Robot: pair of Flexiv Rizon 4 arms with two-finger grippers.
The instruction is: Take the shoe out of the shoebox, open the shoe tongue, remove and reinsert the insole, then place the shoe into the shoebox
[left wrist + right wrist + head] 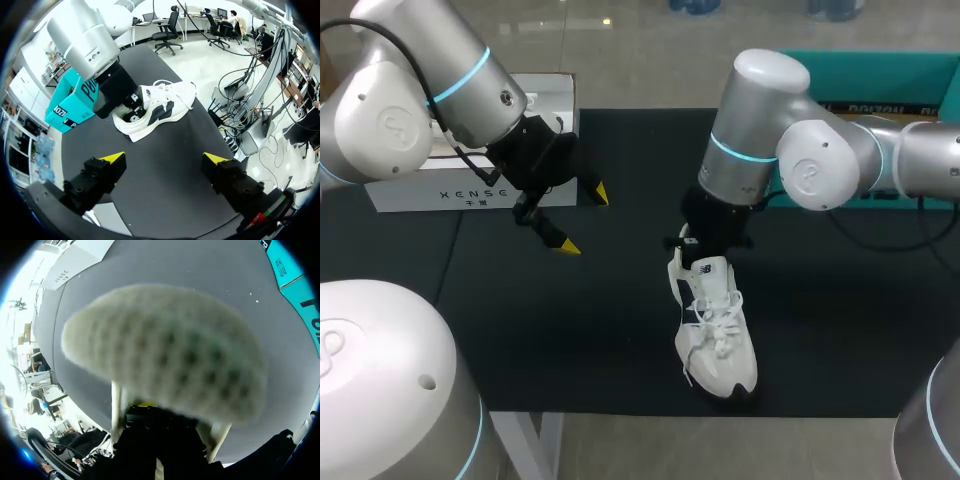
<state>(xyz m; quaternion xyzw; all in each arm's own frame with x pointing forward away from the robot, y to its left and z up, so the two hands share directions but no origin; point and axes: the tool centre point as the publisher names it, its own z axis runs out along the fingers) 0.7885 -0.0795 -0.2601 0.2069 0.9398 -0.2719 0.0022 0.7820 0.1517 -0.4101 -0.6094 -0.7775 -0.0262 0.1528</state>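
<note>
A white shoe with dark side marks lies on the black mat, toe toward the front edge. My right gripper stands straight down into its heel opening; the left wrist view shows it at the heel of the shoe. In the right wrist view the shoe's pale studded heel rises close ahead of the right gripper. My left gripper hangs open over the mat to the shoe's left, empty. The teal shoebox sits at the back right.
A white box lies at the back left, partly under my left arm. The teal shoebox stands just behind my right arm. Bare mat stretches between the shoe and the left gripper.
</note>
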